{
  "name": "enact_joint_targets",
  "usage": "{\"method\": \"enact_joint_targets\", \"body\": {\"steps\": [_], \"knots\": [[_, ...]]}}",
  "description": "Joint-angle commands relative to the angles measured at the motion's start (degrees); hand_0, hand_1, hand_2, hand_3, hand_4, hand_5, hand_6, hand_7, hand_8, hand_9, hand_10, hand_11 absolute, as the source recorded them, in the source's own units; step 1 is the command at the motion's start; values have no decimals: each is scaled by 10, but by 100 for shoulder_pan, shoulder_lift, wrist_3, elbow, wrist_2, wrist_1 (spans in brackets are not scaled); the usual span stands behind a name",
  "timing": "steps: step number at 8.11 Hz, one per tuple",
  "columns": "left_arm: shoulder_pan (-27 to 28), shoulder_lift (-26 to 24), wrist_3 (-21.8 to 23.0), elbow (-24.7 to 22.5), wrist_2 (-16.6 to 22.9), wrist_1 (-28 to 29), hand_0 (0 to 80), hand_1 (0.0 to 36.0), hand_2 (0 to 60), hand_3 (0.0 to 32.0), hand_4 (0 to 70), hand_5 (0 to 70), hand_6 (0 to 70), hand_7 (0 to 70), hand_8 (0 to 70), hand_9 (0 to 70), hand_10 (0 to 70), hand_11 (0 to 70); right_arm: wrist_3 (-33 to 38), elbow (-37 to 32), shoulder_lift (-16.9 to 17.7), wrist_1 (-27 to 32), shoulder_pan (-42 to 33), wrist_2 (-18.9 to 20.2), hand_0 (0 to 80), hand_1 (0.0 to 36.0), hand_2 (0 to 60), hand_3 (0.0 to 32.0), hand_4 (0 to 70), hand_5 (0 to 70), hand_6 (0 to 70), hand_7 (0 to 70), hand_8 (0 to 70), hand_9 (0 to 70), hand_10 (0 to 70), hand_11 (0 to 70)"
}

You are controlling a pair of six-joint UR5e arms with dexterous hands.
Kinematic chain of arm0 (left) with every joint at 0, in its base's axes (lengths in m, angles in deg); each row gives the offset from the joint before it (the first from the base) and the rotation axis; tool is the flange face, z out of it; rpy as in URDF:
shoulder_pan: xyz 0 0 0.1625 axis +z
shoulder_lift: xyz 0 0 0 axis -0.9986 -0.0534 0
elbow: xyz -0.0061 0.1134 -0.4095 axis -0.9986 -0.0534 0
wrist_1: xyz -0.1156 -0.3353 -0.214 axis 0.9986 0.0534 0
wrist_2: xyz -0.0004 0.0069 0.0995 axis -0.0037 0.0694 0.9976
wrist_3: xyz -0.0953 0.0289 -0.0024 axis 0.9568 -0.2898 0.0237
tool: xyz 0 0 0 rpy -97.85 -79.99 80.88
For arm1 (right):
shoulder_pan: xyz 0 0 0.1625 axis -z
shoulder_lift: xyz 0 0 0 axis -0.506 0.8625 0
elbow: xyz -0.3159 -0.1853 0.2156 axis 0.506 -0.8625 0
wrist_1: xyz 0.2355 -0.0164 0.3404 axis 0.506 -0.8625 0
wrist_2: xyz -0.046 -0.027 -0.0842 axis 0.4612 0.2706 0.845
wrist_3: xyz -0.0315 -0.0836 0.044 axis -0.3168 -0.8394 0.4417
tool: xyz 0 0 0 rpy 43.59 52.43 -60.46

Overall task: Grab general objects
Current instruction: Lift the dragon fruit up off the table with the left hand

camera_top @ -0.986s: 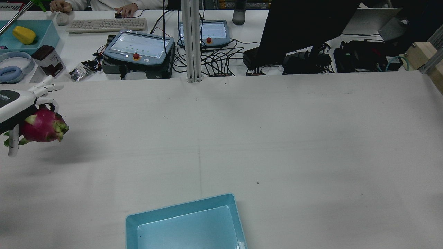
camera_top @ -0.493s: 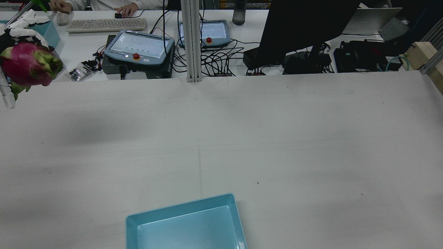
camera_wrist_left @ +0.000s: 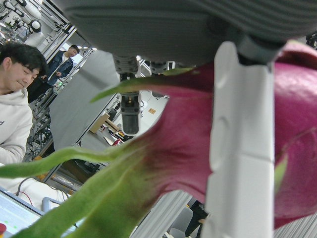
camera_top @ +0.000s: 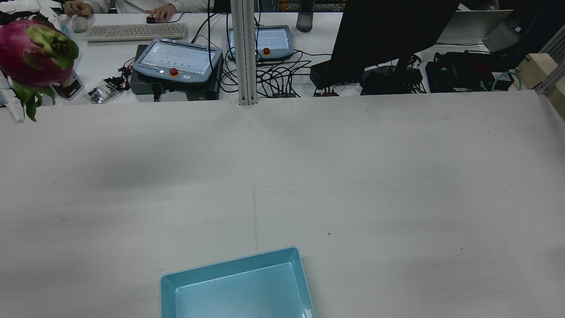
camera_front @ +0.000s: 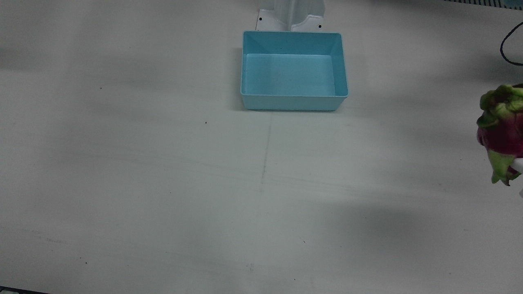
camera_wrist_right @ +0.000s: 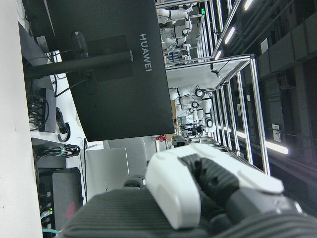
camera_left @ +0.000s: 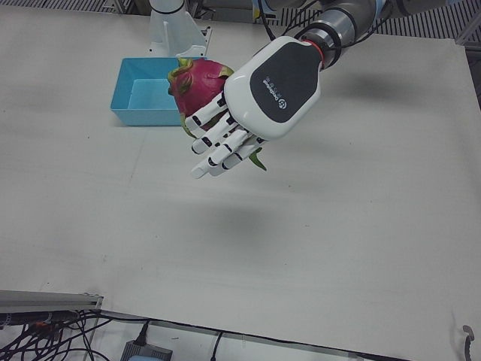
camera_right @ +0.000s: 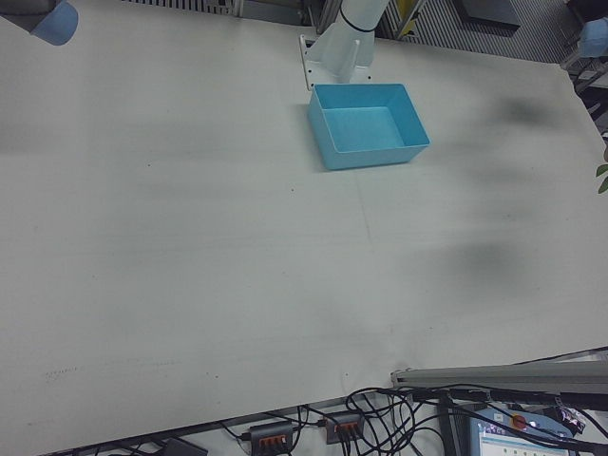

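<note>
A magenta dragon fruit [camera_top: 33,53] with green scales hangs high over the table's far left corner in the rear view, and my left hand [camera_left: 259,101] is shut on it. The left-front view shows the fruit [camera_left: 197,84] behind the palm, with white fingers [camera_left: 218,143] curled under it. It sits at the right edge of the front view, the dragon fruit [camera_front: 502,130] well above the cloth. In the left hand view the fruit [camera_wrist_left: 183,148] fills the picture, crossed by one finger [camera_wrist_left: 240,148]. My right hand [camera_wrist_right: 198,193] appears only in its own view, its grip unreadable.
A light blue bin [camera_top: 238,285] stands at the table's near edge by the pedestal, also seen as the bin [camera_front: 294,69]. Beyond the far edge are a post [camera_top: 244,53], two teach pendants [camera_top: 176,59], a keyboard [camera_top: 136,31], a monitor [camera_top: 384,35] and a person's hands.
The left hand has risen with the dragon fruit, from low over the table's left side to high over the far left corner. The bin has not moved.
</note>
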Motion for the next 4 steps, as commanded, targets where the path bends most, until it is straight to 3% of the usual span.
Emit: {"method": "enact_joint_targets", "body": {"steps": [1,2,3,4], "knots": [[537,-7,1304,12,67,224,397,162,600,0,263,700,289,700,253,450,361,515,0,0,0,0,0,0,0,0,0,0,0,0,0,0,0,0,0,0],[731,-129,1474,-32,180,225,391,181,600,0,264,700,326,700,280,482,424,599,0,0,0,0,0,9,0,0,0,0,0,0,0,0,0,0,0,0],[907,-278,1467,-23,295,120,389,196,600,0,276,700,350,700,291,491,447,634,0,0,0,0,0,0,0,0,0,0,0,0,0,0,0,0,0,0],[1178,-410,1484,-15,478,-29,397,203,600,0,277,700,357,700,287,482,441,625,0,0,0,0,0,0,0,0,0,0,0,0,0,0,0,0,0,0]]}}
